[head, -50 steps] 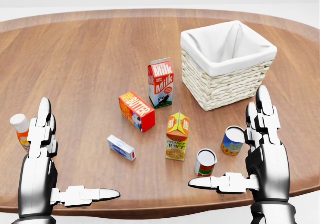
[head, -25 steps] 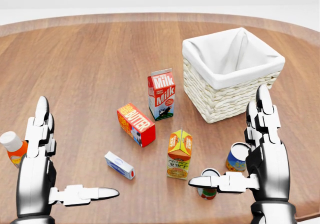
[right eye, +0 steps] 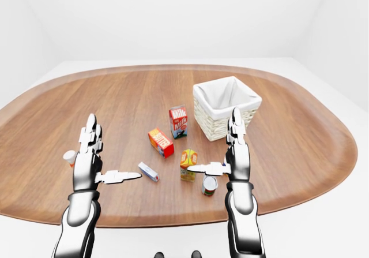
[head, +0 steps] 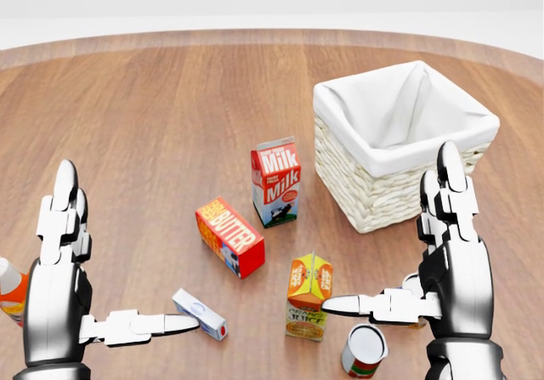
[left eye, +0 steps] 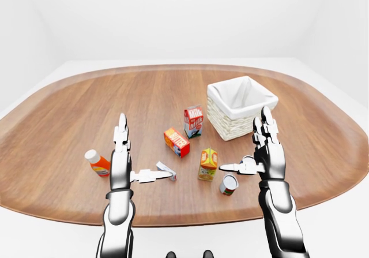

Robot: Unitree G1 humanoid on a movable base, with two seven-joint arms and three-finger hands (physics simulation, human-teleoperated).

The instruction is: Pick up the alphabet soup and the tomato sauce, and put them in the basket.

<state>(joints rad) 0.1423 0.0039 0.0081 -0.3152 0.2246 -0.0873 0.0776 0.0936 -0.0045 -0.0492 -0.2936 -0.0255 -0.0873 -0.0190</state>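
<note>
The tomato sauce can (head: 364, 350), red and green with a white top, stands at the bottom of the head view, just below my right thumb. The alphabet soup can is almost wholly hidden behind my right hand; only a sliver of its rim (head: 411, 284) shows. The white-lined wicker basket (head: 387, 189) stands at the upper right. My right hand (head: 389, 231) is open, fingers upright, thumb pointing left, holding nothing. My left hand (head: 127, 251) is open and empty at the lower left.
A milk carton (head: 276, 181), a butter box (head: 229, 236), an orange juice carton (head: 308, 296) and a small white-blue box (head: 201, 314) lie between my hands. An orange bottle (left eye: 98, 163) stands left of my left hand. The table is wide, oval and wooden (left eye: 57, 88).
The whole picture has shifted: the camera moved in, so basket, cartons and cans slid down in the view. The alphabet soup passed behind my right hand. Both hands keep their open pose.
</note>
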